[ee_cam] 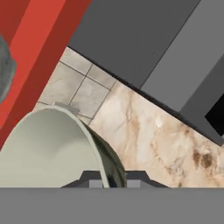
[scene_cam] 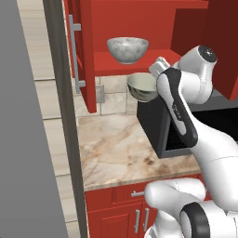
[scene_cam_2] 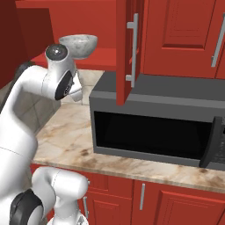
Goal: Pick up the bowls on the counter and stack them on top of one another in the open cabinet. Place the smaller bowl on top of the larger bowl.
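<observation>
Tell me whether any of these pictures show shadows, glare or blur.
Left base view: soft shading under the larger bowl, no glare. Right base view: the microwave mouth is flat black. Hand view: the smaller bowl looms large and soft-edged at the fingers.

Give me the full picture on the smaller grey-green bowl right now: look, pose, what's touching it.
The smaller bowl is round, dull grey-green outside, pale and smooth inside, and empty. It hangs in the air above the counter, just below the cabinet's red shelf, tilted with its opening turned toward the left base view. The gripper pinches its rim, one finger inside and one outside. The larger bowl sits apart on the shelf above.
</observation>
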Available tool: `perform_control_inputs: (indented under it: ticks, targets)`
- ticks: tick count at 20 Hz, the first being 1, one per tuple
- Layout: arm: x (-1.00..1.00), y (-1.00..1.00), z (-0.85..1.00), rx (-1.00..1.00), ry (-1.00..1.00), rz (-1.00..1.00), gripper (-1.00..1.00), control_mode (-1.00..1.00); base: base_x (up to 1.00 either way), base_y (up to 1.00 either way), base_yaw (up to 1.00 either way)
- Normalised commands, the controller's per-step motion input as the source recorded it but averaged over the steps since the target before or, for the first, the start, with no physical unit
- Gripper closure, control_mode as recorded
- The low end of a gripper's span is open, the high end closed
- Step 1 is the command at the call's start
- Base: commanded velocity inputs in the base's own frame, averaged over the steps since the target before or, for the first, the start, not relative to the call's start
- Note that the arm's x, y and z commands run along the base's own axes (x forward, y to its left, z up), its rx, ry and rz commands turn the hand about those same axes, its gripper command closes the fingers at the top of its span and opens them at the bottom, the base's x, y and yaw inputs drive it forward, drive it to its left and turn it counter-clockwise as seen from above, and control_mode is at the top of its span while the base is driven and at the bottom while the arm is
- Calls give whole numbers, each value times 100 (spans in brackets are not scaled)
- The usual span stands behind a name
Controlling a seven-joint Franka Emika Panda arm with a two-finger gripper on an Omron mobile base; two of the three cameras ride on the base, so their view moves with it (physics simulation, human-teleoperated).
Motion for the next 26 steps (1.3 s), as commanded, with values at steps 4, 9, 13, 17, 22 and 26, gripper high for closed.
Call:
perform_control_inputs:
  ticks: [4,9,13,17,22,26]
  targets:
    - [1,-9,62,-5,-3,-6,100,-100,0,0,0]
    - [6,-7,59,-5,-3,-7,100,-100,0,0,0]
    - [11,-8,55,-6,-2,-8,100,-100,0,0,0]
    - [19,-4,46,-8,-6,-7,100,-100,0,0,0]
    - [18,-4,34,-4,-8,-7,100,-100,0,0,0]
    - [18,-2,26,0,-8,-7,100,-100,0,0,0]
